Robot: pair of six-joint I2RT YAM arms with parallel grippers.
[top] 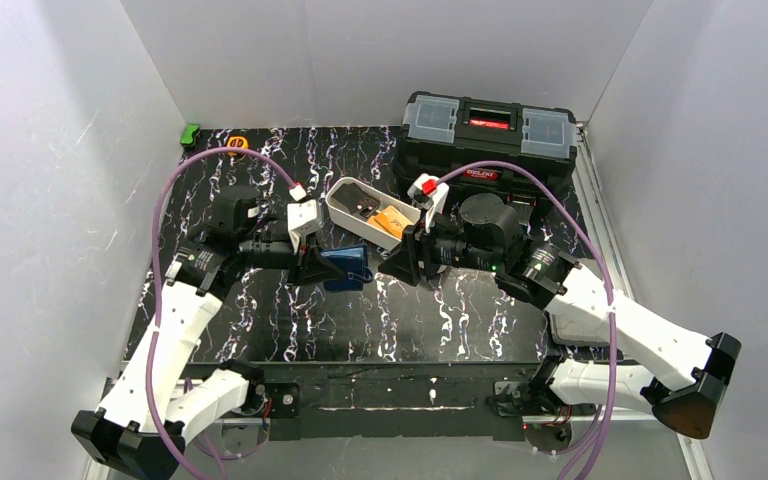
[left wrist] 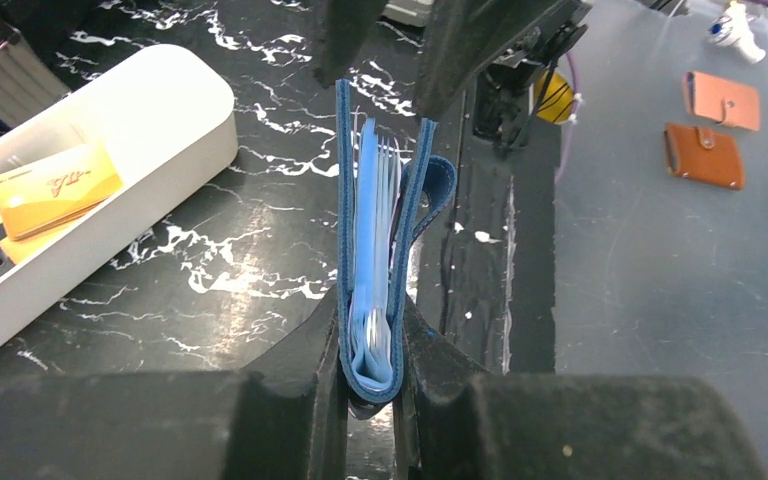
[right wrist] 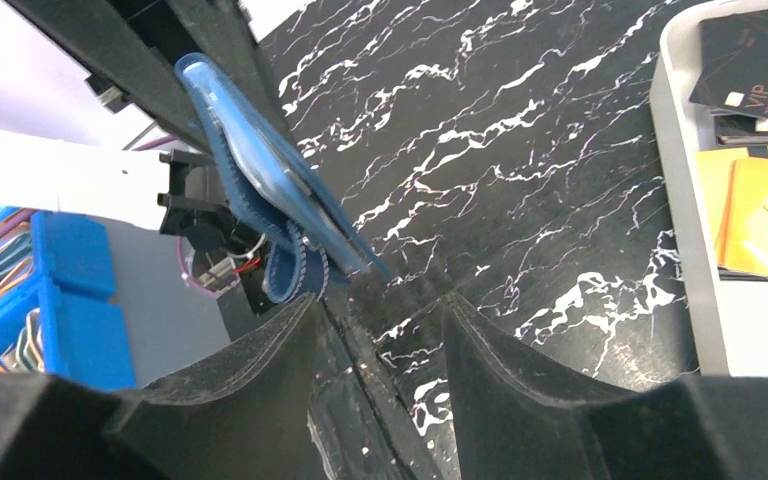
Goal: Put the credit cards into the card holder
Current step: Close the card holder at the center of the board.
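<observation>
My left gripper (top: 318,266) (left wrist: 375,345) is shut on the navy card holder (left wrist: 385,250), gripping its folded spine and holding it edge-up above the table. The holder also shows in the top view (top: 346,265) and in the right wrist view (right wrist: 270,205). Its light blue inner sleeves sit between its covers and its snap tab hangs loose. My right gripper (top: 400,262) (right wrist: 380,315) is open and empty, close to the holder's open edge. An orange-yellow credit card (top: 392,221) (left wrist: 52,187) (right wrist: 765,225) and black credit cards (right wrist: 750,70) lie in the white tray (top: 345,208) (left wrist: 160,130).
A big black toolbox (top: 488,135) stands at the back right. Two brown wallets (left wrist: 715,125) lie on the grey surface off the table. Blue bins (right wrist: 50,300) show at the left of the right wrist view. An orange item (top: 237,146) and a green item (top: 190,133) sit at the back left.
</observation>
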